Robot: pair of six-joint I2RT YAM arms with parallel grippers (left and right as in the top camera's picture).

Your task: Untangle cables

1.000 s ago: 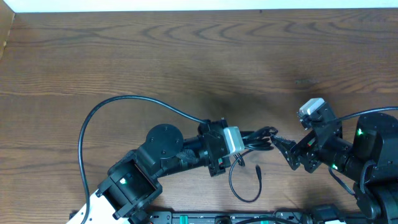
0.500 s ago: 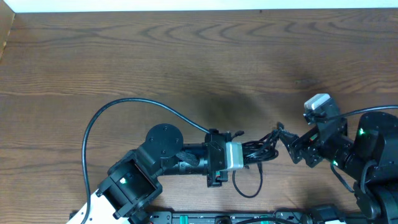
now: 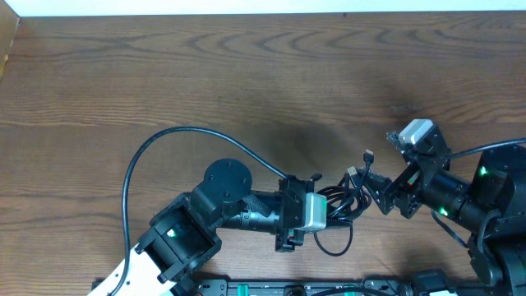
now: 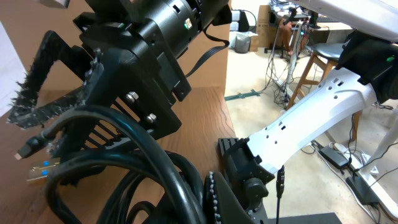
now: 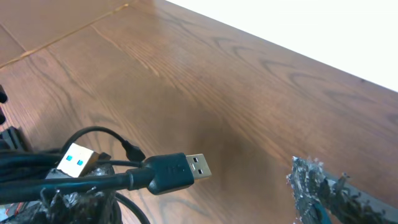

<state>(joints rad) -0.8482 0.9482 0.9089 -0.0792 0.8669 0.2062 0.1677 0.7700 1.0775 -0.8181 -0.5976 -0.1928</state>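
The cables [image 3: 349, 204] are a black tangle near the table's front, with a loose loop [image 3: 334, 245] trailing below it. My left gripper [image 3: 331, 210] is shut on the bundle; in the left wrist view thick black strands [image 4: 143, 163] fill the space beside its ridged finger [image 4: 219, 198]. My right gripper [image 3: 371, 186] stands open at the tangle's right end. A black USB plug [image 5: 180, 171] and a blue-tongued plug [image 5: 77, 159] lie between its fingers [image 5: 318, 186], with free room beside them. The same open gripper [image 4: 37, 87] shows in the left wrist view.
The brown wooden table [image 3: 246, 74] reaches back to a white edge. My left arm's own thick black cable [image 3: 164, 138] arcs over the table at the left. A dark rail [image 3: 329, 288] runs along the front edge. Beyond the table stand stools and floor clutter [image 4: 298, 68].
My left gripper has drawn the bundle toward the front edge and slightly right. My right gripper has shifted back a little, and two plug ends now stick up beside it.
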